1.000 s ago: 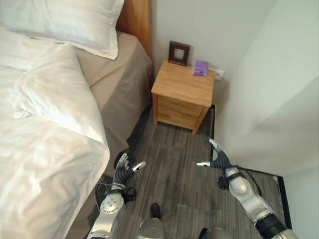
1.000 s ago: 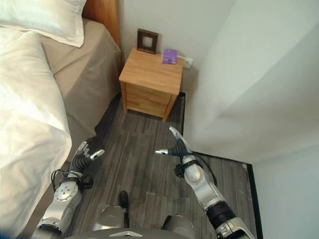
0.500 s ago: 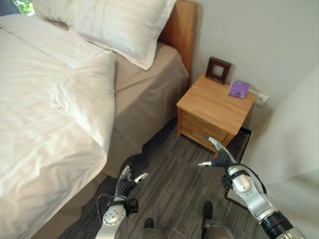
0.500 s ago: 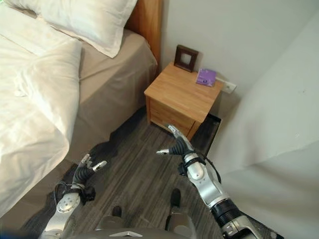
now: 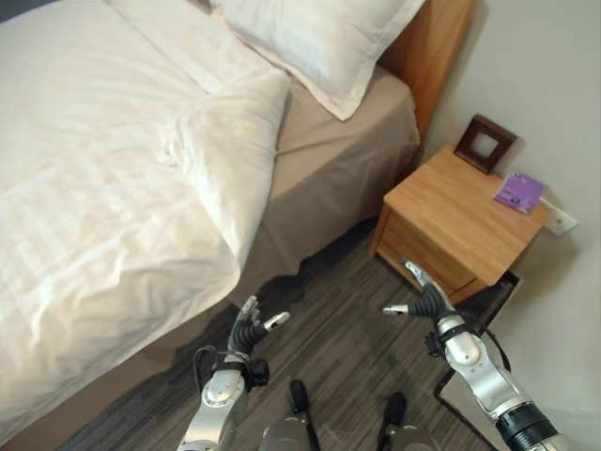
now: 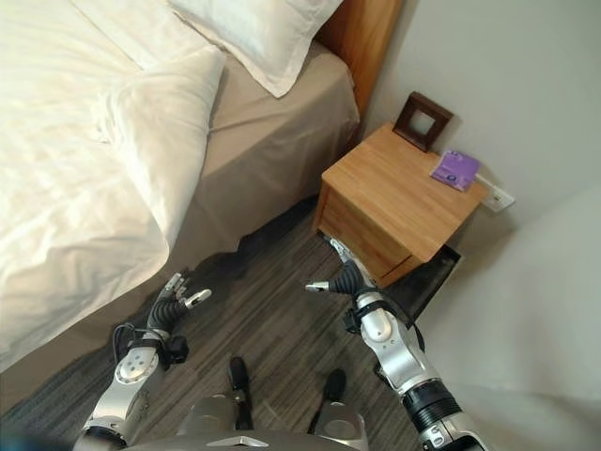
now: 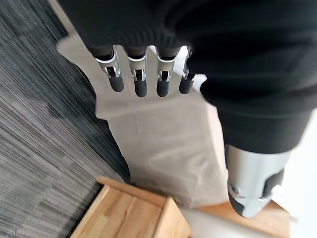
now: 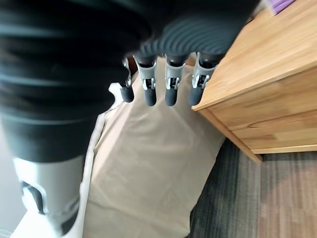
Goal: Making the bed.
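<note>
Both the left hand (image 5: 252, 324) and right hand (image 6: 340, 280) open, empty; duvet (image 5: 113, 188) in eye views.

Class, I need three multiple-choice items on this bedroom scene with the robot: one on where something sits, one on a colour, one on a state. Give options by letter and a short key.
1. Where is the picture frame?
A. On the nightstand, by the wall
B. On the pillow
C. On the floor

2. What colour is the small packet on the nightstand?
A. Green
B. Purple
C. Red

3. How are the robot's two hands?
A. Both clutching the duvet
B. Both open, holding nothing
C. One gripping the frame

Key:
1 A: the frame stands at the nightstand's back edge, against the wall.
2 B: the packet near the frame is plainly purple.
3 B: the left hand and right hand hang over the floor with relaxed fingers, apart from the white duvet.
</note>
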{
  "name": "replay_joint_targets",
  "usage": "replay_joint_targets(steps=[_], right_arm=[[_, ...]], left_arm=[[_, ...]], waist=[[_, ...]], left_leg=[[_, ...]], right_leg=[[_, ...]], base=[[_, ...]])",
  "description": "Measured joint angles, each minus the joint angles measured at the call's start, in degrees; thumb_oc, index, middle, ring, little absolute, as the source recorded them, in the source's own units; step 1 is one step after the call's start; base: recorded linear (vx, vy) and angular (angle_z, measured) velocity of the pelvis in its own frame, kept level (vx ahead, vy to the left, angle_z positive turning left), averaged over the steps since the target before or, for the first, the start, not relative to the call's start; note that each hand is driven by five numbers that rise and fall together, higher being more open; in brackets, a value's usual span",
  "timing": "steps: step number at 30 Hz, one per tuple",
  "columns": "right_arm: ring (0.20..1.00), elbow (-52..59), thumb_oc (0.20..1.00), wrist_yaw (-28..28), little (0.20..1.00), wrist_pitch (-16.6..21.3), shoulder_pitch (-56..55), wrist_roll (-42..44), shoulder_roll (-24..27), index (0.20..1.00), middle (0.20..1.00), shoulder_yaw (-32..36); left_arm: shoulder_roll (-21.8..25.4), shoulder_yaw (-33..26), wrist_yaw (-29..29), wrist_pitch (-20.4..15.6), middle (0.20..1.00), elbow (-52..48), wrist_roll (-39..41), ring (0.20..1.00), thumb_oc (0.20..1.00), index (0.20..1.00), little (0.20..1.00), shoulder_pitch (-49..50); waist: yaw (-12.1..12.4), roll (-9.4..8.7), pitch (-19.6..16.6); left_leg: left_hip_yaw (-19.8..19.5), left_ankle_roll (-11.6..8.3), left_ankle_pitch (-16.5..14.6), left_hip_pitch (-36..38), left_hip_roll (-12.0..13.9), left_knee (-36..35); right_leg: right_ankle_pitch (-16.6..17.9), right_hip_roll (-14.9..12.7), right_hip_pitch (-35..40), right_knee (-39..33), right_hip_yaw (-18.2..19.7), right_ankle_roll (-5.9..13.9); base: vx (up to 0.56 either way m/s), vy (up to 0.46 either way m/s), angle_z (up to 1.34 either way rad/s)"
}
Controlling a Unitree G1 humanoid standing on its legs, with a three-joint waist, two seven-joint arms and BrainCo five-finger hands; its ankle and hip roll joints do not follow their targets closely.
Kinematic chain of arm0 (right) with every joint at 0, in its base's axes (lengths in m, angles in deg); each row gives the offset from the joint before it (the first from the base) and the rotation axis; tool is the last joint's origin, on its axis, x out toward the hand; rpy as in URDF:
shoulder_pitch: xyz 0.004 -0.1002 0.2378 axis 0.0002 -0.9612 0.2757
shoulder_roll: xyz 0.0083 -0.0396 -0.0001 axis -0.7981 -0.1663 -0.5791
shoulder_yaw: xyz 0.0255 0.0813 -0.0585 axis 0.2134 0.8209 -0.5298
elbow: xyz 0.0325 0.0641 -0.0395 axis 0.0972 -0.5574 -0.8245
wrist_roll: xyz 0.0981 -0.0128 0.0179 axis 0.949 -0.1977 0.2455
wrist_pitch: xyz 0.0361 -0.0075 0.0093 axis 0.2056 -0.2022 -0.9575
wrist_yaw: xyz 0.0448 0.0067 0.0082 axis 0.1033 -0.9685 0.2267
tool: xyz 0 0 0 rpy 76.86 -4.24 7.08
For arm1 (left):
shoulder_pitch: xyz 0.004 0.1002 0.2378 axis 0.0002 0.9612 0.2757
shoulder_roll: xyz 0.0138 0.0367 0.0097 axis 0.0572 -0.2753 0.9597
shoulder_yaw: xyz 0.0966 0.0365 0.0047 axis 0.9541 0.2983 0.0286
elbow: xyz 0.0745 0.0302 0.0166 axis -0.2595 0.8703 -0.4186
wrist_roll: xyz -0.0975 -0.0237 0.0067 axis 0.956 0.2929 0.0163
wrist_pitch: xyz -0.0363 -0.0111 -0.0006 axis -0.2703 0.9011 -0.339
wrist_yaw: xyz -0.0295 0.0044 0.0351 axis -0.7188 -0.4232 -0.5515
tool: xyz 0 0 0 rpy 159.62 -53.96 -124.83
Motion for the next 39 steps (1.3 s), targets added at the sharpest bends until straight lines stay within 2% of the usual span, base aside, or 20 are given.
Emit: replay_joint_targets(steps=[1,2,3,4,6,8,9,10,11,12,15,18,26,30,39], right_arm=[[1.0,-0.02,1.0,0.15,1.0,-0.01,-0.18,0.01,0.0,1.0,1.0,0.2],[1.0,-0.01,1.0,0.48,1.0,0.07,-0.33,0.01,-0.1,1.0,1.0,-0.02],[1.0,0.0,1.0,0.75,1.0,0.08,-0.38,0.02,-0.3,1.0,1.0,-0.16],[1.0,0.36,1.0,1.18,1.0,0.2,-0.83,0.02,-0.94,1.0,1.0,-0.21],[1.0,0.19,1.0,1.19,1.0,0.21,-0.69,0.03,-2.18,1.0,1.0,-0.29],[1.0,-0.06,1.0,1.24,1.0,0.24,-0.61,0.05,-2.92,1.0,1.0,-1.52],[1.0,-0.28,1.0,1.29,1.0,0.29,-0.84,0.06,-3.01,1.0,1.0,-1.84],[1.0,-0.52,1.0,1.31,1.0,0.23,-1.03,0.06,-3.04,1.0,1.0,-1.84],[1.0,-0.59,1.0,1.32,1.0,0.13,-1.46,0.09,-3.07,1.0,1.0,-1.87],[1.0,-1.12,1.0,1.29,1.0,0.07,-1.41,0.15,-2.71,1.0,1.0,-1.77],[1.0,-1.13,1.0,1.21,1.0,-0.02,-1.32,0.27,-1.55,1.0,1.0,-1.86],[1.0,-1.08,1.0,1.18,1.0,-0.02,-1.33,0.38,-0.28,1.0,1.0,-1.85],[1.0,-0.99,1.0,1.2,1.0,-0.04,-2.15,1.62,0.2,1.0,1.0,-1.8],[1.0,-0.75,1.0,1.24,1.0,-0.04,-2.14,1.75,0.05,1.0,1.0,-1.78],[1.0,-0.9,1.0,1.23,1.0,-0.04,-2.66,1.81,0.05,1.0,1.0,-1.8]], left_arm=[[0.21,0.08,0.0,0.15,1.0,0.08,-0.05,1.0,1.0,1.0,1.0,-0.01],[0.68,0.08,0.02,0.11,1.0,-0.01,-0.05,1.0,1.0,1.0,1.0,-0.14],[0.93,0.03,0.04,0.11,1.0,-0.03,-0.06,1.0,1.0,1.0,1.0,-0.48],[1.58,-0.32,0.11,0.1,1.0,-0.03,-0.07,1.0,1.0,1.0,1.0,-0.41],[2.58,-0.67,0.06,0.1,1.0,0.01,-0.07,1.0,1.0,1.0,1.0,-0.38],[3.17,-0.69,0.05,0.12,1.0,0.01,-0.06,1.0,1.0,1.0,1.0,0.06],[2.84,-0.61,0.09,0.15,1.0,0.11,-0.07,1.0,1.0,1.0,1.0,-0.08],[3.11,-0.64,0.11,0.17,1.0,0.36,-0.06,1.0,1.0,1.0,1.0,-0.44],[3.39,-0.68,0.07,0.1,1.0,0.35,-0.07,1.0,1.0,1.0,1.0,-0.63],[2.48,-0.34,0.12,0.22,1.0,0.67,-0.07,1.0,1.0,1.0,1.0,-0.6],[0.69,0.47,-0.36,0.12,1.0,-0.31,-0.17,1.0,1.0,1.0,1.0,0.17],[-1.02,0.5,-0.69,0.11,1.0,-0.37,-0.15,1.0,1.0,1.0,1.0,0.19],[-1.37,0.41,-1.48,0.11,1.0,-0.68,-0.14,1.0,1.0,1.0,1.0,0.36],[-1.32,0.17,-1.48,0.13,1.0,-0.68,-0.1,1.0,1.0,1.0,1.0,0.88],[-1.32,0.04,-1.43,0.13,1.0,-0.68,-0.06,1.0,1.0,1.0,1.0,2.02]], waist=[[-1.54,0.4,0.14],[-1.77,0.22,0.09],[-1.84,0.35,0.13],[-2.64,-0.63,-0.38],[-2.34,-1.49,-0.47],[-2.11,-1.58,-0.53],[-2.5,-1.73,-0.58],[-2.98,-1.78,-0.57],[-2.85,-2.24,-0.7],[-3.3,-1.31,-0.64],[-2.98,1.74,-0.93],[-3.02,2.6,-1.38],[-2.85,2.95,-1.8],[-2.87,2.99,-2.12],[-2.94,1.27,-3.97]], left_leg=[[-0.62,1.2,0.52,1.19,0.37,0.23],[-1.8,2.07,-0.05,1.82,0.29,0.21],[-2.33,2.43,-0.32,1.88,0.2,0.23],[-3.54,2.79,-0.57,1.88,-0.25,0.11],[-4.06,2.46,-0.39,1.94,-0.64,0.11],[-5.72,2.74,-0.62,1.9,-1.08,-0.05],[-7.56,2.71,-0.62,1.88,-1.2,-0.22],[-8.64,2.26,-0.28,1.76,-1.03,-0.29],[-9.42,1.41,0.15,1.68,-1.65,-0.31],[-11.16,0.89,0.11,1.84,-1.2,-0.66],[-11.6,0.43,0.2,1.76,1.91,-0.65],[-11.62,0.08,-0.05,1.52,3.41,-0.67],[-13.91,-0.26,0.15,1.18,2.7,-0.66],[-14.82,-1.28,0.78,1.49,1.06,-0.35],[-15.48,-1.46,0.22,1.87,0.9,-0.68]], right_leg=[[-2.99,-1.84,-3.65,12.14,1.42,1.41],[-4.28,-2.93,-6.4,19.25,3.36,2.38],[-5.73,-2.82,-8.01,21.69,6.23,3.52],[-6.46,-2.21,-8.98,21.55,11.37,4.42],[-6.09,-3.26,-9.55,17.84,13.86,3.93],[-4.61,-3.73,-7.74,7.87,15.25,2.87],[-4.63,-1.76,-6.21,2.47,20.43,2.96],[-4.39,-0.11,-4.76,-1.0,23.57,2.87],[-2.12,0.87,-3.42,-4.07,24.78,1.38],[0.35,1.57,-1.85,-5.23,25.38,2.09],[0.74,4.55,-1.0,-5.62,22.63,0.66],[0.6,5.99,-0.92,-5.41,22.02,-0.18],[-0.19,5.09,0.86,-5.4,18.56,-0.41],[-0.55,3.39,1.92,-5.39,17.3,0.12],[-1.06,3.16,2.88,-5.41,16.55,0.55]], base=[[0.07,0.058,0.73],[0.06,0.04,0.67],[0.06,-0.028,0.5],[0.06,-0.073,0.47],[0.13,-0.079,0.4],[0.23,-0.019,0.32],[0.19,-0.023,0.45],[0.1,-0.046,0.61],[0.15,-0.071,0.72],[0.11,-0.086,0.5],[0.1,-0.072,0.23],[0.08,-0.032,0.06],[0.07,-0.024,0.25],[0.06,-0.017,0.16],[0.02,-0.005,0.04]])
